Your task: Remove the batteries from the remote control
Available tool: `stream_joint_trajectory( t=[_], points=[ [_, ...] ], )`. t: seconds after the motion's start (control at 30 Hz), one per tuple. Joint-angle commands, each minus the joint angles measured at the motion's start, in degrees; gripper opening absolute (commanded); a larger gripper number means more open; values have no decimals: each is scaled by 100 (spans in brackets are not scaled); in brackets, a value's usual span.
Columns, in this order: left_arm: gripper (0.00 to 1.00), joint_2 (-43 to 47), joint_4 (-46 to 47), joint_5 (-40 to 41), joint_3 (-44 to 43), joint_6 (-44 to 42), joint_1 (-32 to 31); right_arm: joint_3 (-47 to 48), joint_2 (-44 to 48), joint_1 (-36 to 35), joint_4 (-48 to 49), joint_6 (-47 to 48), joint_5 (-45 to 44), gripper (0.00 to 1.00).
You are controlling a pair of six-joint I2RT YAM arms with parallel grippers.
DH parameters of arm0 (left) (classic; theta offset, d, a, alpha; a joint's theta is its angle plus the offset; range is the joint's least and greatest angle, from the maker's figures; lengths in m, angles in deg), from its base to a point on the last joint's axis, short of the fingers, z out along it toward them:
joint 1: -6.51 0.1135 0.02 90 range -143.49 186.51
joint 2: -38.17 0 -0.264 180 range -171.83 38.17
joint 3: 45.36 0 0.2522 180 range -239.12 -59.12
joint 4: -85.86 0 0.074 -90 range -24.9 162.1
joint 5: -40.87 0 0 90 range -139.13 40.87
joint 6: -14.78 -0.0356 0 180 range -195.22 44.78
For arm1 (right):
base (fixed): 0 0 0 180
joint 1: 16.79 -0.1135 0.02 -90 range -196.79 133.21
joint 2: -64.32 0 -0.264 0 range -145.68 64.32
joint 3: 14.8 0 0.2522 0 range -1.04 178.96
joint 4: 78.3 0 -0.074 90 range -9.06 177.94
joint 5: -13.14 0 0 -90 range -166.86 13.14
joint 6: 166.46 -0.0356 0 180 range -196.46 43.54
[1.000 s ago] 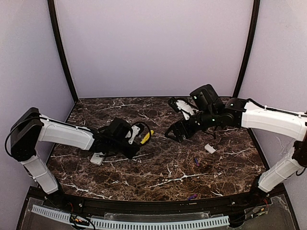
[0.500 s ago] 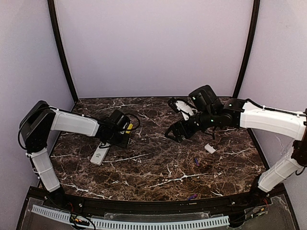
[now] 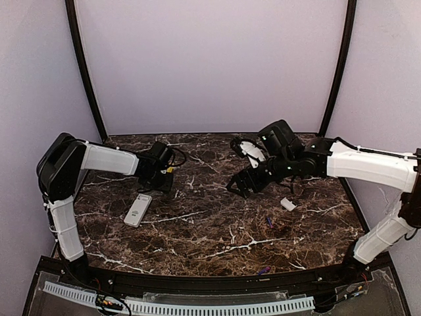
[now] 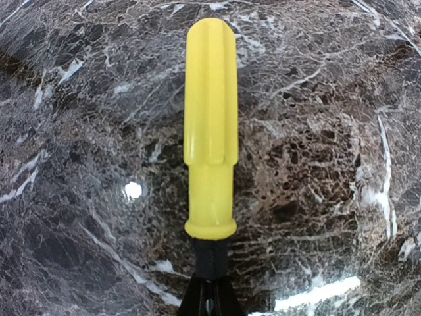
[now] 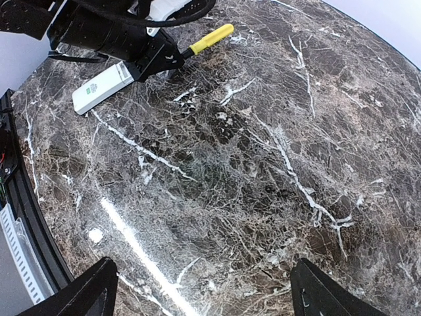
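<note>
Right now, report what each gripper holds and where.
Left gripper: yellow-handled screwdriver, pinched at the dark shank below the handle. Right gripper: open, nothing.

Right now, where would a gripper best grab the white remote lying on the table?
Probably across its narrow width near mid-length, coming straight down from above: the remote control lies flat on the table, long and slim, so its two long edges give opposing grip faces.
</note>
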Motion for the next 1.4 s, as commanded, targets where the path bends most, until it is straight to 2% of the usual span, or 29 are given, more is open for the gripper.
stream_joint_trajectory(
  t=[0.0, 0.37, 0.57, 0.73, 0.87, 1.03, 1.23, 1.3, 1.37],
  points=[
    [1, -124, -214, -3, -213, -124, 92, -69, -93, 53, 172, 27, -91, 91],
    [9, -249, -71, 110, -208, -211, 107, -78, -136, 62, 182, 80, -138, 91],
    [19, -244, -26, 50, -211, -205, 106, -84, -146, 62, 184, 78, -141, 90],
    [22, -193, -32, 2, -221, -234, 107, -99, -112, 63, 206, 75, -165, 91],
    [28, 45, 50, -207, -140, -392, 107, -71, -99, 71, 207, 42, -166, 91],
    [42, 676, 269, -189, 119, -596, 107, -98, 21, 92, 280, -60, -302, 94],
    [65, 1528, 629, 108, 553, -957, 106, -100, 210, 275, 306, -66, -459, 99],
    [78, 1822, 807, 304, 739, -1083, 107, -120, 259, 347, 320, -17, -609, 99],
    [87, 2089, 970, 531, 896, -1192, 107, -113, 302, 416, 333, 36, -721, 99]
  ],
)
